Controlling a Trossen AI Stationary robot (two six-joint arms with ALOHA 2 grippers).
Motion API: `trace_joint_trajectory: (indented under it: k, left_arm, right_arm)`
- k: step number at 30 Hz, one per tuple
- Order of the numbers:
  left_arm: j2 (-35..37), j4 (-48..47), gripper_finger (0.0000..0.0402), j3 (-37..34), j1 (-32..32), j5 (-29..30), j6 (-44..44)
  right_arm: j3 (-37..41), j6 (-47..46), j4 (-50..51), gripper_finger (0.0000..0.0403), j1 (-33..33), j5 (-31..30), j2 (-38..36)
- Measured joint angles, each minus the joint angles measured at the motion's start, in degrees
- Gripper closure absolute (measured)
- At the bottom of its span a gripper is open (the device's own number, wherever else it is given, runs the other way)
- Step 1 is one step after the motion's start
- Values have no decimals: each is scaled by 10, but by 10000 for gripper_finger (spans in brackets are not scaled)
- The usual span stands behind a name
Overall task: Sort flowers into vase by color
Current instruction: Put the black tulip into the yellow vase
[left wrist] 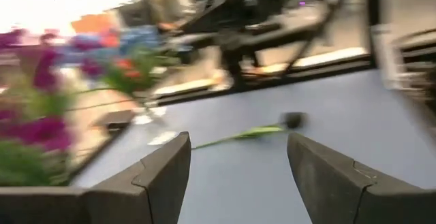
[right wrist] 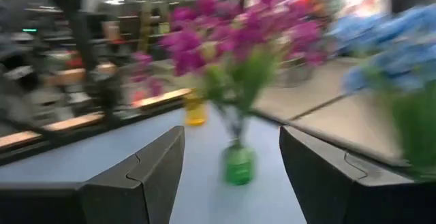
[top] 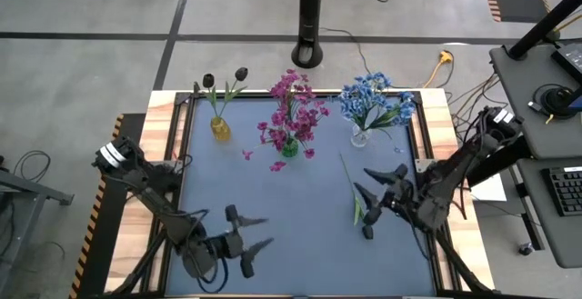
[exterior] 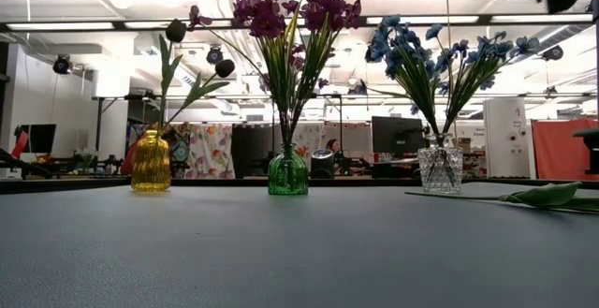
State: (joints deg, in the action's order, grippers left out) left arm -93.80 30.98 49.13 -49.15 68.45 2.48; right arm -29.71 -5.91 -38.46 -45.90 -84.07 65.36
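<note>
On the table (top: 273, 204), a dark bud (top: 367, 233) lies loose (no legible writing).

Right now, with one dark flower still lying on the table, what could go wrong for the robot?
1. The loose dark flower lies flat on the table with a thin stem, so the open right pincer beside it could slip off it.
2. It belongs in the yellow vase across the table; carrying it past the magenta flowers might knock their green vase.
</note>
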Motion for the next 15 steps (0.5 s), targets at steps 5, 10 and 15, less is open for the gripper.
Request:
trace_joint_trajectory:
  k: [5, 10, 15]
  left_arm:
    - [0, -127, 174, 60, 4, -143, -81]
    - [0, -283, 174, 108, 2, -156, -190]
    - [0, -420, 174, 130, 2, -162, -332]
  right_arm:
    - [0, -99, 59, 177, 44, 152, 0]
    - [-6, -167, 115, 184, 82, 321, -1]
    - [-49, -288, 321, 184, 106, 360, 3]
